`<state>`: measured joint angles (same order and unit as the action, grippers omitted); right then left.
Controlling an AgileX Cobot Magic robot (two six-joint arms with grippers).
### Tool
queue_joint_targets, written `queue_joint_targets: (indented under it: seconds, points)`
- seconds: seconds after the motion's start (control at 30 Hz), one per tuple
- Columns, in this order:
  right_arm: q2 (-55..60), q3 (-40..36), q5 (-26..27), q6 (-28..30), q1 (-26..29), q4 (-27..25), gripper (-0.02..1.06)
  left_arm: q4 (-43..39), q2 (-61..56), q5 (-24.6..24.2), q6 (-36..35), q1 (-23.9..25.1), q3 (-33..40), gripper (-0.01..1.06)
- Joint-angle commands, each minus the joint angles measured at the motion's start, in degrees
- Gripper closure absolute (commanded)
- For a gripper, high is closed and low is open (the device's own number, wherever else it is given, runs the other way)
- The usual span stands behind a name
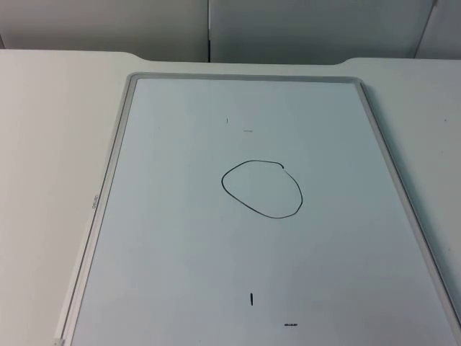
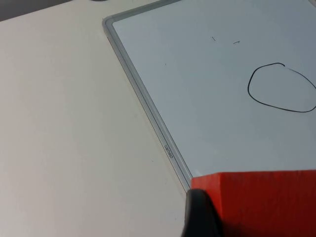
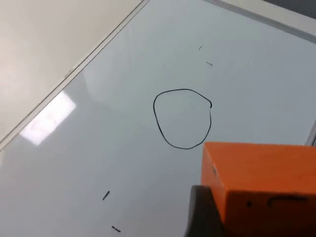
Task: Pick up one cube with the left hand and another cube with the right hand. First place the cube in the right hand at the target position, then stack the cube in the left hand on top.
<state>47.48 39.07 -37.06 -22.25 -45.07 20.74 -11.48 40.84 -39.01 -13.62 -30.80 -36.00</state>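
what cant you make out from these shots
- Red cube, left wrist view: cut off by the picture's edge, and a black fingertip covers part of it.
- Orange cube, right wrist view: also cut off at the edge, so the grip is hidden.
- Small print on the whiteboard, top view: too small to read.
- Drawn circle: nothing inside it yet.

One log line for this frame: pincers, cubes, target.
left pincer: holds red cube | right pincer: holds orange cube | circle on whiteboard: nothing placed yet

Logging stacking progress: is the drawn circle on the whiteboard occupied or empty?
Empty: the circle encloses bare whiteboard; the orange cube and red cube sit by the fingers.
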Motion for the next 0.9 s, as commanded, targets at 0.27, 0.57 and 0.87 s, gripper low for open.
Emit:
queue_joint_targets:
  seconds: [0.27,0.57,0.87]
  points:
    - [15.9,7.3,2.5,-0.3,-0.1,3.1,1.05,0.0,-0.3,1.1,-0.4,-0.2,0.2,0.94]
    - [35.9,22.1,-0.2,1.9,-0.1,3.0,1.05,0.0,-0.3,1.1,-0.4,-0.2,0.2,0.94]
    - [49.1,34.0,-4.6,7.3,0.0,2.1,1.05,0.0,-0.3,1.1,-0.4,-0.2,0.2,0.94]
